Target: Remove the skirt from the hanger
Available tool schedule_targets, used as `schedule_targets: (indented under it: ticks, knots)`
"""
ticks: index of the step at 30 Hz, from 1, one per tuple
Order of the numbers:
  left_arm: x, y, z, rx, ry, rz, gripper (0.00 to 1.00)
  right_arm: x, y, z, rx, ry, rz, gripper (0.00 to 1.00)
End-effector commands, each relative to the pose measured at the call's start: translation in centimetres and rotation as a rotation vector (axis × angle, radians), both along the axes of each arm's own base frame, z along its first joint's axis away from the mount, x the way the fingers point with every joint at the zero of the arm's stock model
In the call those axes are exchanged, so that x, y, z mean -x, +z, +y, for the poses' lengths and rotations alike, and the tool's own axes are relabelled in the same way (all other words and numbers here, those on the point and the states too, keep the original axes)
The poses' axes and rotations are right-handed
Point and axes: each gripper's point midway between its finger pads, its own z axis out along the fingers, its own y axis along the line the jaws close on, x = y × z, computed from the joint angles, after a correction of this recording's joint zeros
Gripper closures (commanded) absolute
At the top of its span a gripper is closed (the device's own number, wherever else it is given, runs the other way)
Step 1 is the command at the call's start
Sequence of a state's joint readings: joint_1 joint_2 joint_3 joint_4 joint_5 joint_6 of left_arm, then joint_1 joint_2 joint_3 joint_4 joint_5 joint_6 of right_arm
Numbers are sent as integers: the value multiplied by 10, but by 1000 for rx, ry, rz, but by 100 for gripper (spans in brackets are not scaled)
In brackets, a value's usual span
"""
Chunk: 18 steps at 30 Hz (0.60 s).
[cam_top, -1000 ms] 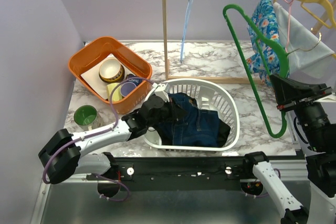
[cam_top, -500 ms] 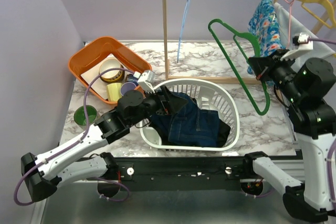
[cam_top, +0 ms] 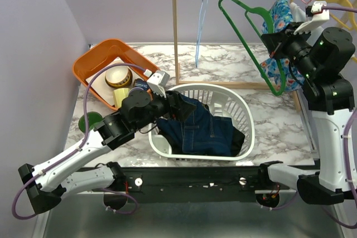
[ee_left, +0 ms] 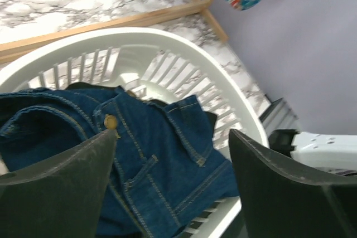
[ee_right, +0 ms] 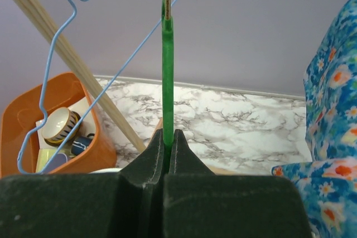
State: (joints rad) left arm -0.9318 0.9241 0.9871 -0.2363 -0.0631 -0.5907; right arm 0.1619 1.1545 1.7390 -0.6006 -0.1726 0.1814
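The left tool (ee_left: 173, 137) is hanging wide open, gripping nothing, just above the denim skirt (cam_top: 201, 132). The skirt is lying crumpled inside the white basket (cam_top: 207, 87), which is sitting on the marble tabletop (cam_top: 223, 62). The right tool (ee_right: 165, 137) is pinching the green hanger (ee_right: 166, 65) tightly, holding it up beside the wooden rack (cam_top: 175, 26).

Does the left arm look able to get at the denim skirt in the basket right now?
Probably yes: the left pincer stands open just above the denim skirt, which lies uncovered in the white basket, with nothing between them.
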Motion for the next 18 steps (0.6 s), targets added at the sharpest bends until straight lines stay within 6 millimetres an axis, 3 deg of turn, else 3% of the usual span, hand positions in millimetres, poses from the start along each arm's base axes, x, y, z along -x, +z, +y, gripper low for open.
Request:
schedule_targets:
  ticks: [1, 4, 8, 11, 18]
  knots:
    - [-12, -15, 10, -115, 47, -63, 16, -13, 23, 9, 17, 48, -71, 99]
    - [-12, -16, 10, -141, 43, -64, 17, -22, 22, 14, 20, 73, -60, 99]
    - [-2, -2, 13, -174, -33, -142, 8, -31, 26, 22, 40, 111, -81, 99]
    - [3, 2, 25, -239, -60, -239, 5, -39, 29, 28, 67, 147, -110, 99]
    - [3, -9, 56, -328, -5, -333, 2, -54, 34, 36, 66, 182, -144, 99]
